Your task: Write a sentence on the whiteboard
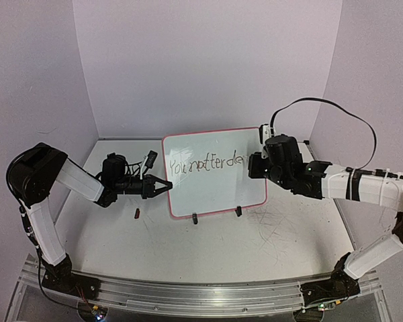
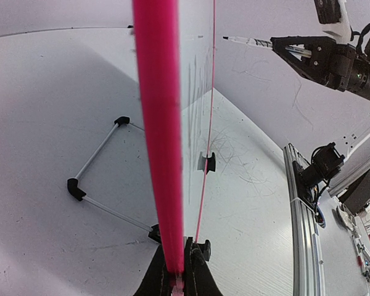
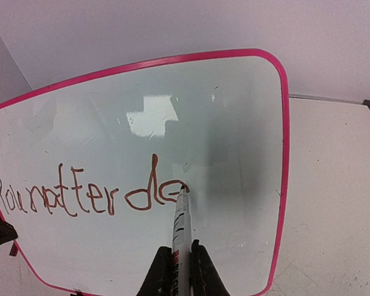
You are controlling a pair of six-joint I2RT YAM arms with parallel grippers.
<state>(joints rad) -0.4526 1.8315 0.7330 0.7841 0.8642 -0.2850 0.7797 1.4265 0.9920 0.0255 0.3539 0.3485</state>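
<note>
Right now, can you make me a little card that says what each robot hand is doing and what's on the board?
whiteboard: upright on black clip feet
left gripper: shut on the whiteboard's pink edge
right gripper: shut on marker
marker tip: touching the board
sentence: roughly "You matter de", unfinished

whiteboard (image 3: 228, 117) seen as smooth and glossy, a bright reflection carried on it, rim (image 3: 284, 154) shown as shiny pink plastic, tabletop (image 1: 282, 245) seen as matt white and scratched, rail (image 1: 188, 293) rendered in brushed metal, marker (image 3: 180, 216) barrel seen as smooth plastic
</note>
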